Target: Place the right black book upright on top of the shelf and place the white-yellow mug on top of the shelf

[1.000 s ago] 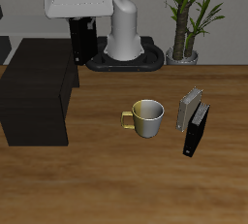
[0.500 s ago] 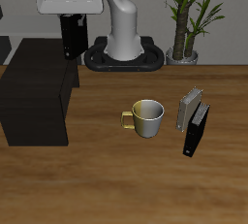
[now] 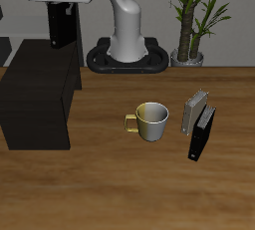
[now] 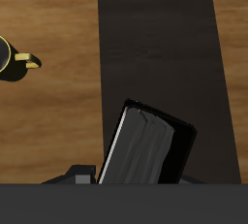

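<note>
Black book hangs clamped in the end effector above the shelf.

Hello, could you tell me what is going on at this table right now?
The gripper holds the right black book upright above the shelf, near its back end; the book is not set down yet. The white-yellow mug stands untouched on the table, beside a grey-beige book and another black book.
</note>
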